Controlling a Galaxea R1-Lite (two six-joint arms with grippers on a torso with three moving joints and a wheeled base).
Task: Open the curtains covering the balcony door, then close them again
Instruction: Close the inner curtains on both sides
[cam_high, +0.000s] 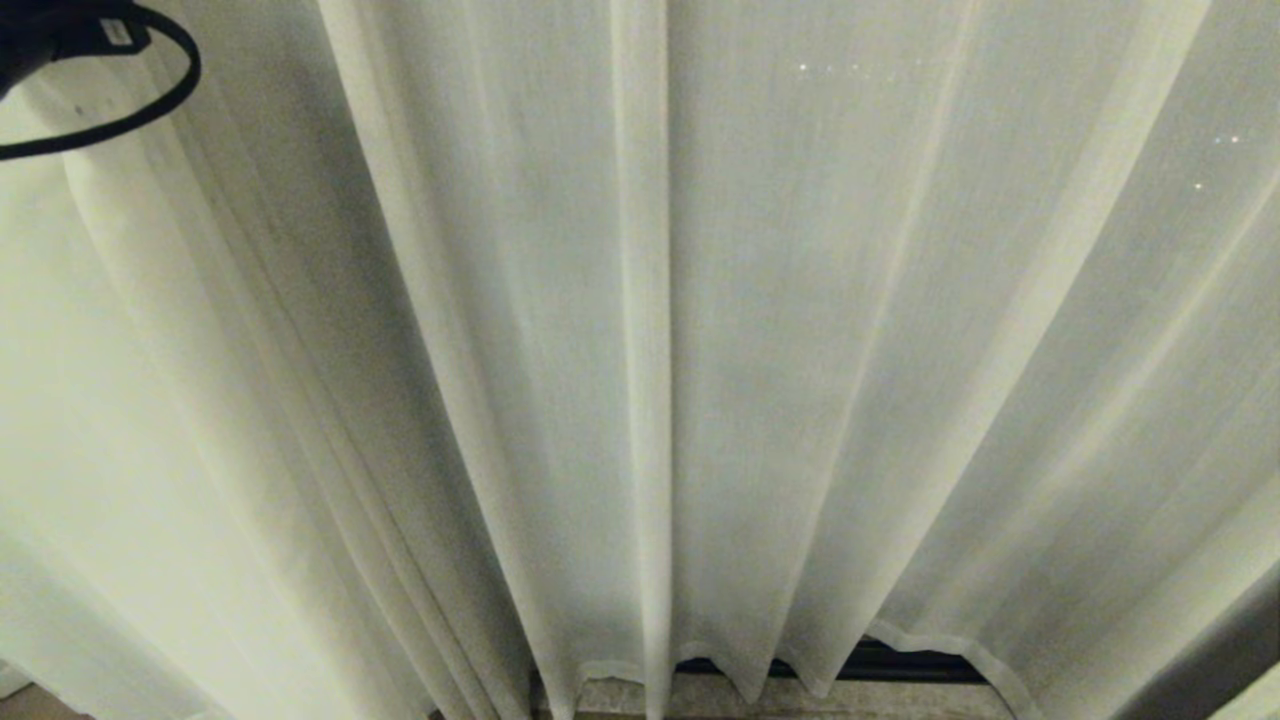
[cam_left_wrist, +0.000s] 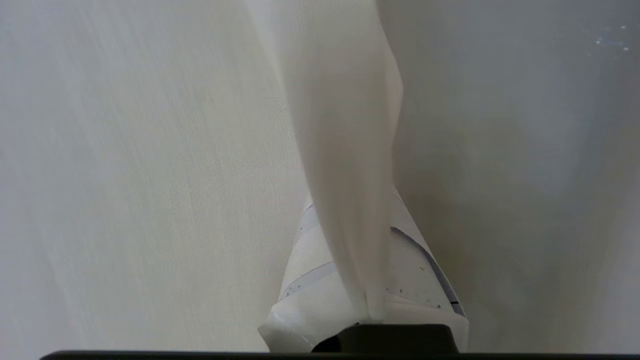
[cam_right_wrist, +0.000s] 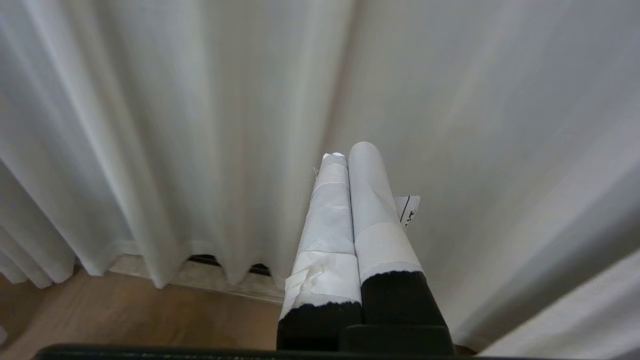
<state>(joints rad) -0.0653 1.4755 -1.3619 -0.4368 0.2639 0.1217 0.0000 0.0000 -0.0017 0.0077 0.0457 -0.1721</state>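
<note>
Sheer white curtains (cam_high: 700, 350) hang drawn across the whole view, hem at the sill; left gripper (cam_left_wrist: 367, 300) is pinched tight on one fold, so pull sideways steadily and keep the pinch firm; right gripper (cam_right_wrist: 350, 160), fingers together, holds nothing near the fabric.

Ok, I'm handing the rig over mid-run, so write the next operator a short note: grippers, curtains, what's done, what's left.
Left gripper: shut on a fold of the sheer curtain, up at the head view's top left.
Right gripper: shut, empty, parked low in front of the fabric.
Curtains: drawn across the whole head view; only a dark strip of the door frame shows under the hem.
Done: a grip on the sheer.
Left: cannot tell whether this is before opening or after closing; check before pulling.
</note>
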